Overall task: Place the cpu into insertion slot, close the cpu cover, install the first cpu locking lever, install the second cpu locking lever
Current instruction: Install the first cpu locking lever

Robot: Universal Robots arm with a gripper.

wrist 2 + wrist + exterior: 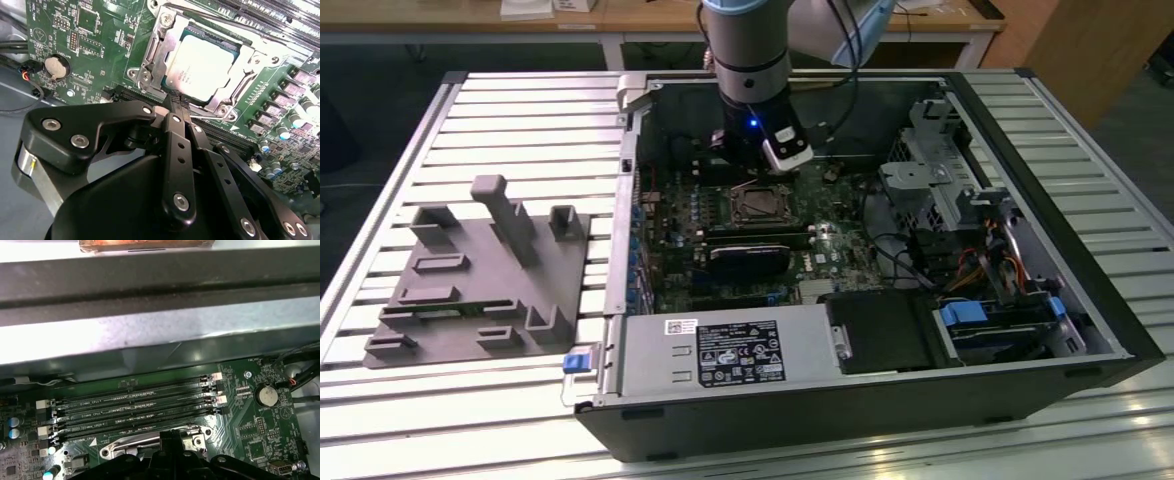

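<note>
The cpu lies flat in the insertion slot, its tan-metallic face up. Over it the silvery cpu cover lies closed, framing the chip through its window. A thin metal lever rod runs along one edge of the socket. My gripper hangs just above the socket's edge beside the memory slots, its black fingers pressed together with nothing seen between them. In the exterior view the gripper stands right above the socket inside the computer case. The first wrist view shows the gripper against the socket frame.
Long memory slots run beside the socket, with a coin battery further along the board. A black graphics card lies below the socket. The case wall, drive cage and power supply surround the board. A grey fixture sits outside.
</note>
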